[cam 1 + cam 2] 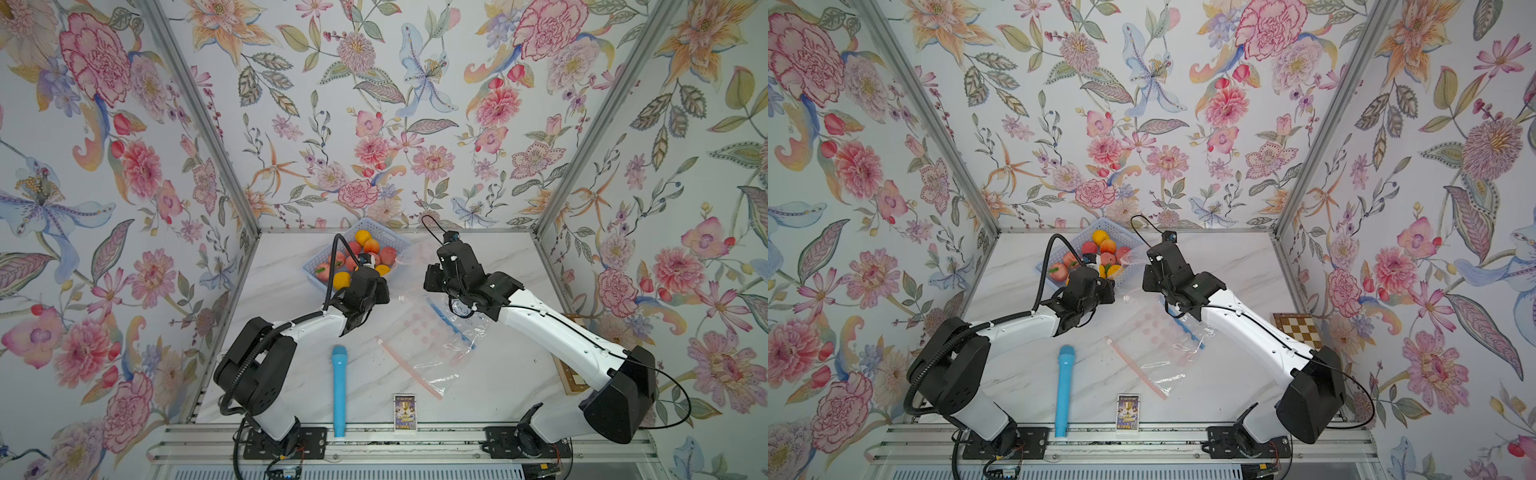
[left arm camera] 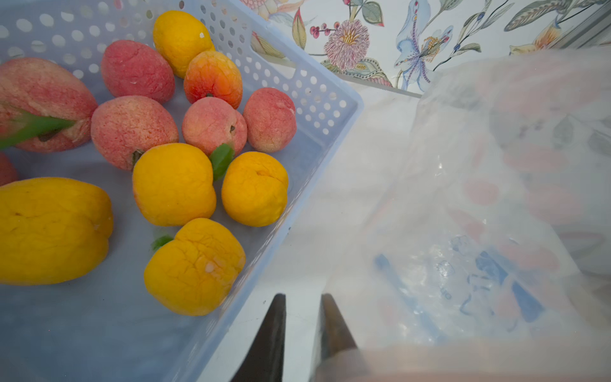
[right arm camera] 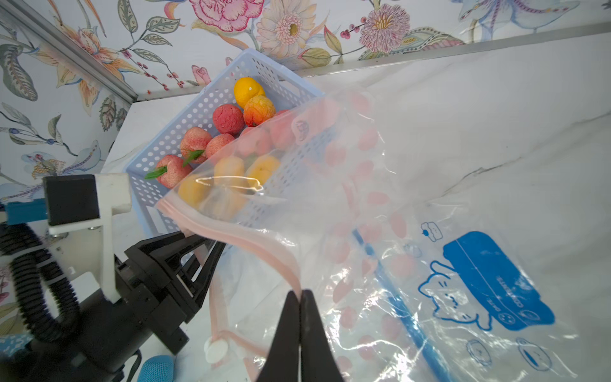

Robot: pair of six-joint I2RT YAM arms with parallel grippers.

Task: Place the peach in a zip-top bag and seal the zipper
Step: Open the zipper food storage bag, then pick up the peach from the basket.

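Right tool (image 3: 300, 296) pinches pink zipper strip (image 3: 264, 251) of zip-top bag (image 3: 479, 264), mouth lifted beside basket (image 2: 330, 102). Left tool (image 2: 302, 296) narrow at bag rim; you can't tell whether it grips. Peaches (image 2: 132, 132), rough pink-red, green-leaved, sit in basket among yellow fruit (image 2: 173, 183).

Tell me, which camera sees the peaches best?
The left wrist view: the peaches are big, close and uncovered there. Both top views show them tiny, partly hidden behind the left arm. In the right wrist view the bag covers some of them.
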